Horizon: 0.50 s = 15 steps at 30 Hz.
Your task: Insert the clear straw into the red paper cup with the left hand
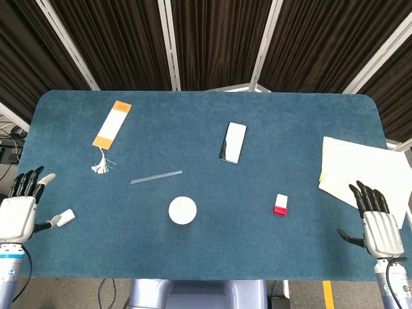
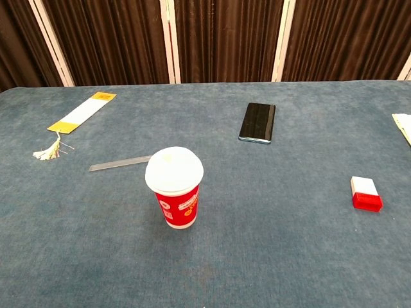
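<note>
While the left hand (image 1: 18, 215) hovers at the table edge, fingers apart and empty, the reach is just beginning: the clear straw (image 1: 156, 177) lies well to its right, just beyond the lidded red paper cup (image 2: 175, 188) (right hand (image 1: 378, 226) likewise spread, idle). Next comes a flat pinch.

The red paper cup with a white lid (image 1: 182, 210) stands upright on the blue felt-covered table (image 1: 290, 129), near the front edge and a little left of the middle. The clear straw (image 1: 156, 177) lies flat at the cup's 11 o'clock, close by but apart from it. The orange-and-white tasselled bookmark (image 1: 111, 129) lies further out at 10 o'clock. The black smartphone (image 1: 232, 142) lies at 1 o'clock, the small red-and-white eraser (image 1: 280, 204) at 3 o'clock, well apart. The stack of white paper sheets (image 1: 360, 174) overhangs the table's right edge. The left hand (image 1: 18, 212) sits off the front-left corner, the right hand (image 1: 376, 225) off the front-right.
</note>
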Each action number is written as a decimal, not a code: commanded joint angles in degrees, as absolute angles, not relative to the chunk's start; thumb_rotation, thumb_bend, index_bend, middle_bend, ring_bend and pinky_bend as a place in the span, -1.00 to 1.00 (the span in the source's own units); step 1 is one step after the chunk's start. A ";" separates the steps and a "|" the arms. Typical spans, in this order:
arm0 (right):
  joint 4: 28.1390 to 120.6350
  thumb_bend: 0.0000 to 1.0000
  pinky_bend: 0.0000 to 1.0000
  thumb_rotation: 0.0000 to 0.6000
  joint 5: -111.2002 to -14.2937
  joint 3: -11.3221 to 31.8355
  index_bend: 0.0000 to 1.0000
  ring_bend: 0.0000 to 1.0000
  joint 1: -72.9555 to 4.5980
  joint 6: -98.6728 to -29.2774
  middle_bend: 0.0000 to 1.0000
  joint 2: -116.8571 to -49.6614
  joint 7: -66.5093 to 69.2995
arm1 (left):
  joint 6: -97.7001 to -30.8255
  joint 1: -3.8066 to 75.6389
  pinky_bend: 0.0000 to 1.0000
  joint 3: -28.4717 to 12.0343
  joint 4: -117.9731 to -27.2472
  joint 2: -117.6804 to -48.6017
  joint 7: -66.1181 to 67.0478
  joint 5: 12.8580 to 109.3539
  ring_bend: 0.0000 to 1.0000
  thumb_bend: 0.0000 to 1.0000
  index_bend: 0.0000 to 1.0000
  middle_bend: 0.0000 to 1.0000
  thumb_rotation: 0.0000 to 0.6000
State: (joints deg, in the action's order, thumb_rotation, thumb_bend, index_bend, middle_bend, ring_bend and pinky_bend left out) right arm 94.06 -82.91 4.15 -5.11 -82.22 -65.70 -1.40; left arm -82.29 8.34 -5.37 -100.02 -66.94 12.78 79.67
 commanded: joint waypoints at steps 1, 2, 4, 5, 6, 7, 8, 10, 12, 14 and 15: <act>94.13 -0.72 -1.00 1.00 -82.86 4.15 -0.98 -1.00 -5.09 -82.20 -1.00 -65.67 -1.33 | -81.32 9.62 -1.00 -6.61 -101.02 -66.96 14.25 78.64 -1.00 -0.87 -0.53 -1.00 1.00; 94.18 -0.72 -1.00 1.00 -82.78 4.17 -0.98 -1.00 -5.09 -82.16 -1.00 -65.64 -1.26 | -80.67 10.54 -1.00 -7.49 -101.40 -67.22 15.44 77.84 -1.00 -0.85 -0.50 -1.00 1.00; 94.23 -0.72 -1.00 1.00 -82.61 4.21 -0.98 -1.00 -5.12 -82.02 -1.00 -65.63 -1.20 | -79.43 12.11 -1.00 -8.91 -101.76 -67.99 17.93 75.90 -1.00 -0.80 -0.41 -1.00 1.00; 94.26 -0.72 -1.00 1.00 -82.40 4.26 -0.98 -1.00 -5.15 -81.87 -1.00 -65.62 -1.13 | -78.14 13.32 -1.00 -9.77 -101.89 -68.72 19.17 74.46 -1.00 -0.77 -0.36 -1.00 1.00; 94.28 -0.72 -1.00 1.00 -82.22 4.31 -0.98 -1.00 -5.19 -81.73 -1.00 -65.63 -1.02 | -76.81 14.49 -1.00 -10.67 -101.92 -69.54 20.50 72.45 -1.00 -0.76 -0.33 -1.00 1.00; 94.30 -0.72 -1.00 1.00 -82.06 4.36 -0.98 -1.00 -5.23 -81.58 -1.00 -65.63 -0.93 | -75.78 15.46 -1.00 -11.40 -101.94 -70.32 21.75 70.59 -1.00 -0.73 -0.29 -1.00 1.00; 94.33 -0.72 -1.00 1.00 -81.87 4.41 -0.98 -1.00 -5.28 -81.41 -1.00 -65.62 -0.84 | -74.90 16.39 -1.00 -12.04 -101.89 -71.12 22.95 68.89 -1.00 -0.71 -0.26 -1.00 1.00; 94.36 -0.72 -1.00 1.00 -81.46 4.54 -0.98 -1.00 -5.40 -81.04 -1.00 -65.59 -0.58 | -73.30 18.60 -1.00 -13.36 -101.03 -73.26 25.58 65.60 -1.00 -0.64 -0.22 -1.00 1.00; 94.33 -0.72 -1.00 1.00 -81.18 4.63 -0.98 -1.00 -5.50 -80.75 -1.00 -65.61 -0.40 | -72.42 20.18 -1.00 -14.20 -99.85 -75.00 27.33 63.50 -1.00 -0.59 -0.19 -1.00 1.00; 94.31 -0.72 -1.00 1.00 -80.61 4.80 -0.98 -1.00 -5.65 -80.23 -1.00 -65.62 0.01 | -70.68 22.77 -1.00 -15.66 -97.56 -77.95 29.15 60.28 -1.00 -0.53 -0.16 -1.00 1.00; 94.29 -0.72 -1.00 1.00 -80.35 4.89 -0.98 -1.00 -5.73 -80.00 -1.00 -65.61 0.18 | -69.92 24.08 -1.00 -16.47 -96.16 -79.50 30.01 58.49 -1.00 -0.52 -0.15 -1.00 1.00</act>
State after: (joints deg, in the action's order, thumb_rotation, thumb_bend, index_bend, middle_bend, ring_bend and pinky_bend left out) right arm 94.31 -80.54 4.79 -5.64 -80.18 -65.61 0.01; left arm -72.38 20.84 -14.22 -99.07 -76.01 27.81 62.25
